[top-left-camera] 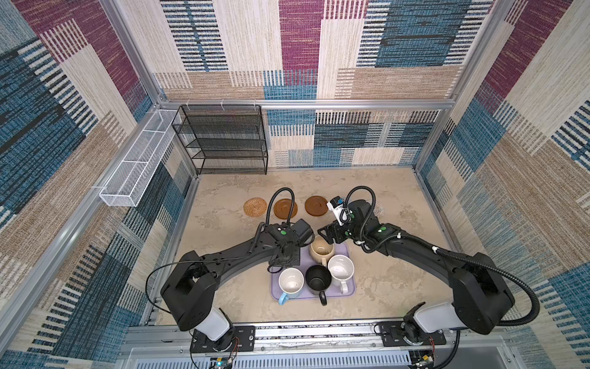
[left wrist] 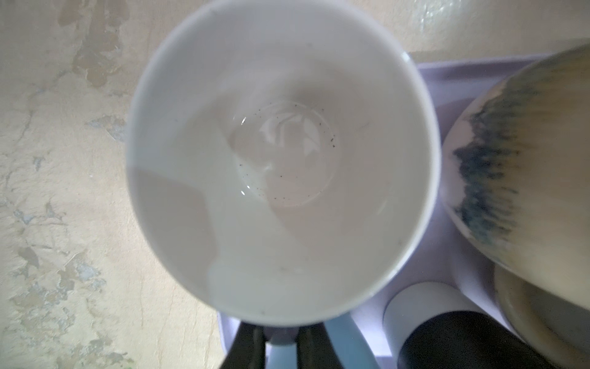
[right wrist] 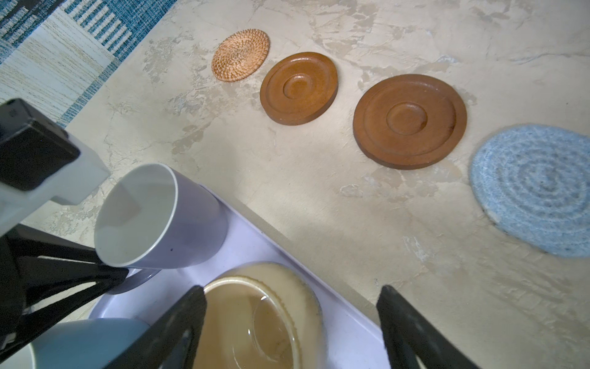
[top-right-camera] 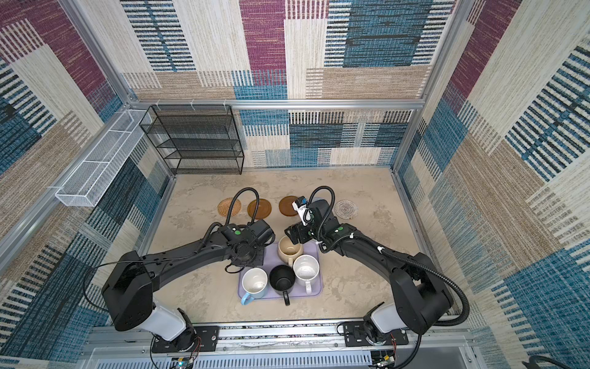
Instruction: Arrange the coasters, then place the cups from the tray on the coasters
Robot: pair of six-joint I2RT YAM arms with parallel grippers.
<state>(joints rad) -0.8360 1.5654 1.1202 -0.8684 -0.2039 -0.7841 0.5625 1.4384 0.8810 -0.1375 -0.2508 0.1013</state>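
My left gripper is shut on the handle of the lavender cup, which is at the far left corner of the lavender tray. In the right wrist view the lavender cup leans a little. My right gripper hangs open just above the beige cup. The light blue cup, the black cup and the speckled white cup stand on the tray. The coasters lie in a row beyond it: tan rattan, two brown wood ones, grey-blue, whitish.
A black mesh shelf rack stands at the back left corner. A white wire basket hangs on the left wall. Patterned fabric walls close in the table on three sides.
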